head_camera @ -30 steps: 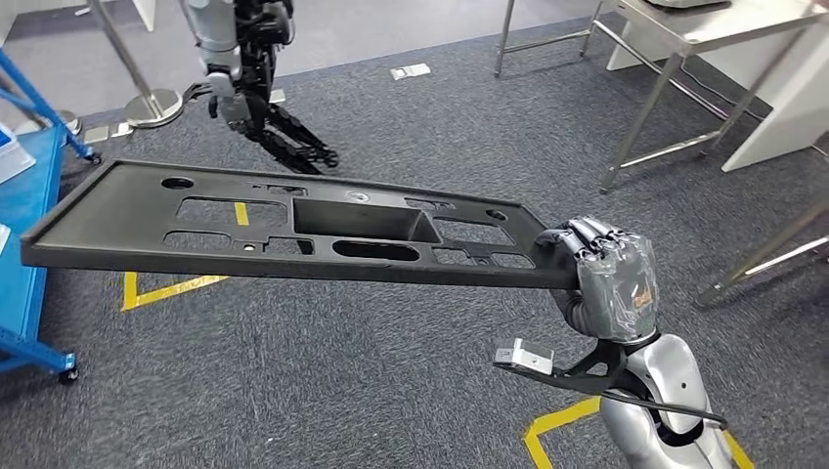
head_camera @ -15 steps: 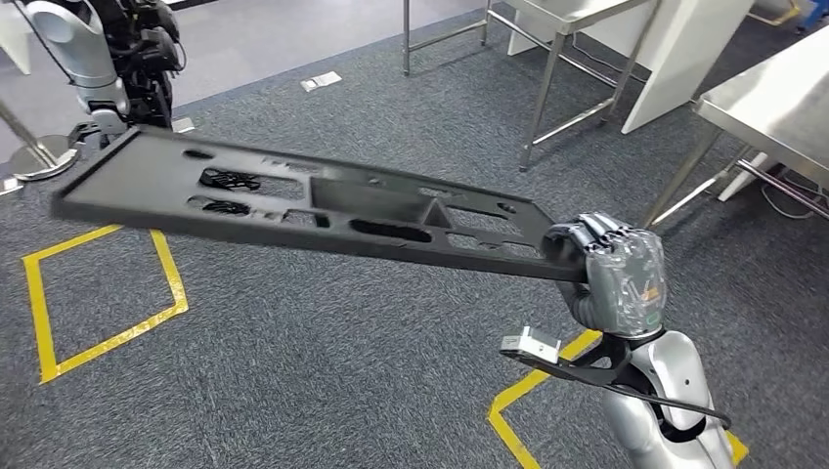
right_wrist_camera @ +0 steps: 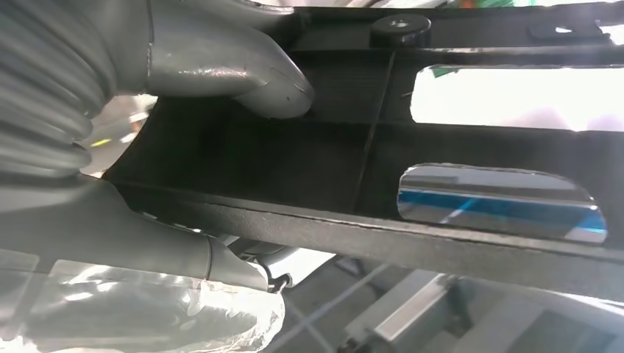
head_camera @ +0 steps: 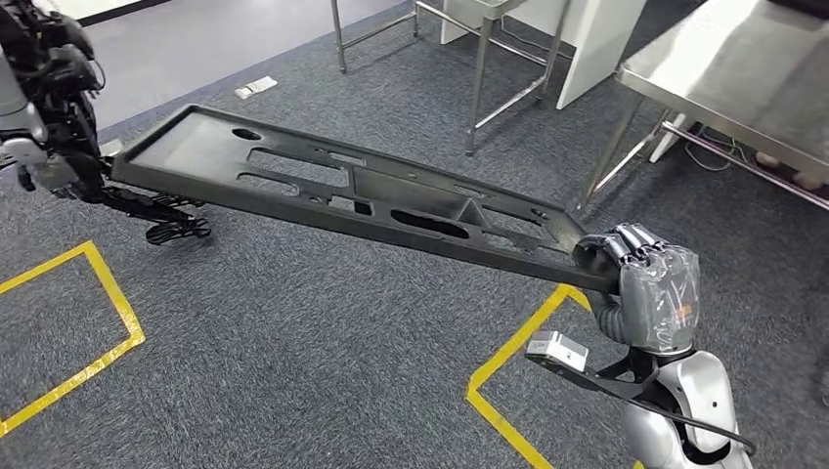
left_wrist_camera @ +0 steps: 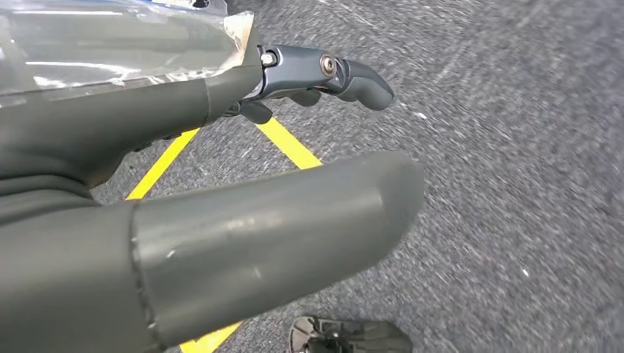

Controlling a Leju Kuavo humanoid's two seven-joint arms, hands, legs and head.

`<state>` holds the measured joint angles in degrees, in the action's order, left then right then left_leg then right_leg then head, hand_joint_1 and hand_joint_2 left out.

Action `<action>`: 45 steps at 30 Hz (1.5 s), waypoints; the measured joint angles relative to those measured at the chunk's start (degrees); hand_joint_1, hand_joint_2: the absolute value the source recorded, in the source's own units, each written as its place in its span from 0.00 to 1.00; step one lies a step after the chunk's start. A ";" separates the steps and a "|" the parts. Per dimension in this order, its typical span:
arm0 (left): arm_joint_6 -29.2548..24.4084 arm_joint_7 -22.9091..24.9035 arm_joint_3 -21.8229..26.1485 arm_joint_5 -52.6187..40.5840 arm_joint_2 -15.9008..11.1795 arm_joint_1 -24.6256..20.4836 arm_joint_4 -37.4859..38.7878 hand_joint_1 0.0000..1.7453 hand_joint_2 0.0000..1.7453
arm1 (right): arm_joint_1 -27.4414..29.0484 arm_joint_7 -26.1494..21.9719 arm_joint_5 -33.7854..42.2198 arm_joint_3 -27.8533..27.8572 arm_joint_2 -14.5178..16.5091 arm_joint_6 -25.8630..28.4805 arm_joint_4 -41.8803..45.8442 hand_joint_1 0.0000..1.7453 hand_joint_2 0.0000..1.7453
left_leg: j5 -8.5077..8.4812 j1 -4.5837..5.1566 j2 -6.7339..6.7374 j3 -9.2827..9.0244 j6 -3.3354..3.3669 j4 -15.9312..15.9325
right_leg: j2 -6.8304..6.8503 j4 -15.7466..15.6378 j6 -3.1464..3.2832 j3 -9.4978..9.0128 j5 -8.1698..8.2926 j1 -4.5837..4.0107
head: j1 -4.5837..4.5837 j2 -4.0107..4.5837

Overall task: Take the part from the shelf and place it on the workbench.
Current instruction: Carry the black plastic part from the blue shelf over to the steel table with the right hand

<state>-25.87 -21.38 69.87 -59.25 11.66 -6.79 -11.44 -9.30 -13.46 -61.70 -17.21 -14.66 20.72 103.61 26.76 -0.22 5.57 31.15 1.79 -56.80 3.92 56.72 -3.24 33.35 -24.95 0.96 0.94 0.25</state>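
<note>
Black plastic, long and flat, and I'm carrying the whole part [head_camera: 342, 191] by one near corner, which is what worries me. My right hand [head_camera: 647, 291] at the near right has its fingers [head_camera: 626, 242] curled over the top edge, and in the right wrist view the thumb [right_wrist_camera: 243, 70] presses on the underside, so it's a pinch on the rim. The rest of the panel cantilevers out to the far left over the grey carpet [head_camera: 293, 332], so any jolt while walking could lever it down or twist it out of that grip. My left hand [left_wrist_camera: 221, 184] hangs over the floor with nothing in it, fingers loosely apart, so it gives no support. The far end sits close to another robot [head_camera: 44, 107] at the far left, and I'd guess a swing could clip it. On the right, the steel workbench [head_camera: 723, 83] has legs that the panel could catch on approach. Versus a second ago, the whole view has swung: the bench has come in closer at right, the yellow floor tape [head_camera: 508, 362] sits differently, and the grip looks unchanged.
</note>
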 joint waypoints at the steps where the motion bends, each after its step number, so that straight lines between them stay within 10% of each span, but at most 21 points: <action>1: 0.01 0.10 -0.07 -0.10 -0.03 -0.02 0.00 0.00 0.00 | 0.49 0.00 0.03 0.42 -0.04 0.15 0.00 1.00 1.00 | 0.14 0.11 0.47 -0.17 -0.29 -0.01 | -0.16 -0.15 0.42 -0.01 0.05 -0.24 | -0.13 0.01; 3: 0.15 0.21 -0.21 -0.19 -0.04 -0.08 0.01 0.00 0.00 | 1.48 -0.01 0.13 1.24 -0.12 0.48 0.02 1.00 1.00 | 0.52 -0.11 1.18 -0.36 -0.87 -0.19 | -1.55 -0.19 1.13 0.06 0.26 0.04 | -0.41 0.01; 8: 0.62 0.10 -0.81 -0.66 -0.18 0.02 0.01 0.00 0.00 | 4.28 -0.38 0.00 3.70 -0.05 1.81 0.77 1.00 1.00 | 8.68 -0.73 -5.21 5.64 -1.61 -14.13 | -4.65 -0.27 2.91 0.22 0.65 0.50 | -1.56 0.01; 10: 0.66 0.10 -1.05 -0.87 -0.25 0.11 0.01 0.00 0.00 | 6.15 -0.60 -0.22 4.70 -0.03 1.96 1.42 1.00 1.00 | 8.94 -0.74 -5.66 7.35 -1.45 -17.29 | -6.16 -0.21 2.99 0.30 0.72 0.30 | -1.65 0.00; 14: 1.15 -0.58 -1.37 -0.98 -0.53 0.09 0.01 0.00 0.00 | 10.31 -0.68 -1.24 7.00 -0.28 2.65 3.47 1.00 1.00 | 1.83 -1.03 -9.52 1.24 -0.74 -4.10 | -9.14 0.17 2.69 0.38 0.81 0.09 | -1.71 0.00; 16: 1.26 -0.91 -1.46 -0.98 -0.55 0.01 0.01 0.00 0.00 | 11.82 -0.60 -2.33 7.96 -0.42 2.98 4.28 1.00 1.00 | 1.32 -0.89 -10.92 0.10 -0.53 -1.44 | -10.45 0.23 2.00 0.95 1.09 0.00 | -1.61 0.00; 18: 1.32 -1.21 -1.54 -0.93 -0.43 -0.19 0.00 0.00 0.00 | 13.33 -0.40 -3.33 8.88 -0.59 3.00 4.94 1.00 1.00 | 0.93 -0.60 -9.35 -0.02 0.09 -1.04 | -11.39 0.14 1.08 1.54 1.44 0.04 | -1.52 -0.01; 20: 1.38 -1.40 -1.57 -0.87 -0.23 -0.43 -0.01 0.00 0.00 | 14.48 -0.21 -3.91 9.65 -0.90 2.98 5.44 1.00 1.00 | 0.34 -0.57 -7.79 -0.21 1.02 -0.32 | -8.96 2.13 0.74 2.80 0.41 -0.14 | -1.20 -0.01; 22: 1.53 -1.43 -1.60 -0.86 -0.02 -0.52 0.00 0.00 0.00 | 14.83 -0.09 -4.04 10.07 -1.17 2.80 5.68 1.00 1.00 | 0.11 -0.44 -6.04 -0.22 1.49 0.01 | -5.59 8.52 1.00 5.87 -2.76 -0.23 | -0.62 0.00; 25: 1.72 -1.42 -1.66 -0.85 0.20 -0.61 0.01 0.00 0.00 | 14.92 0.09 -4.00 10.33 -1.27 1.98 5.74 1.00 1.00 | 0.14 -0.29 -3.20 -0.03 1.50 -0.04 | -4.65 16.32 0.44 9.07 -5.56 0.01 | -0.25 0.00; 29: 1.72 -1.41 -2.06 -0.81 0.61 -1.11 0.00 0.00 0.00 | 14.39 0.46 -3.87 10.74 -1.43 0.26 5.79 1.00 1.00 | 0.51 -0.10 -0.46 -0.33 0.88 -0.16 | -1.25 3.15 -0.99 0.96 -1.58 0.22 | 0.21 0.01; 31: 1.64 -1.32 -2.30 -0.83 0.77 -1.37 -0.01 0.00 0.00 | 13.60 0.59 -3.45 10.96 -1.62 -0.86 5.84 1.00 1.00 | 0.79 0.21 0.57 -0.60 0.26 -0.27 | -0.10 -0.22 -0.18 -0.87 -0.78 -0.20 | 0.09 0.00; 34: 1.40 -1.22 -2.52 -0.69 0.97 -1.73 -0.01 0.00 0.00 | 12.84 0.35 -2.24 11.31 -2.14 -1.46 5.84 1.00 1.00 | 1.22 0.08 1.41 -0.76 -0.61 -0.51 | -2.00 -0.24 1.10 -0.61 -0.32 -0.03 | -0.30 0.01; 40: 1.28 -1.22 -2.52 0.32 1.00 -1.83 0.01 0.00 0.00 | 10.69 -0.64 -1.56 11.30 -1.87 -1.42 4.72 1.00 1.00 | 8.99 -0.53 -5.63 7.15 -1.60 -16.90 | -5.74 -0.39 2.61 -0.33 0.18 0.62 | -1.45 0.01; 45: 1.19 -1.20 -2.42 0.79 0.88 -1.80 0.01 0.00 0.00 | 9.32 -1.28 -1.09 11.05 -1.70 -1.43 3.50 1.00 1.00 | 0.90 -0.93 -9.49 1.61 -1.09 -3.38 | -9.26 0.25 2.24 -0.05 0.23 0.39 | -1.63 0.01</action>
<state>-24.68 -22.58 67.44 -58.46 12.54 -8.59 -11.43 0.02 -14.75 -62.79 -6.16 -16.35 19.29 107.10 27.65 -1.15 -3.92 32.75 0.70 -60.19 -5.34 56.98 -1.00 33.30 -24.72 1.35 -0.69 0.26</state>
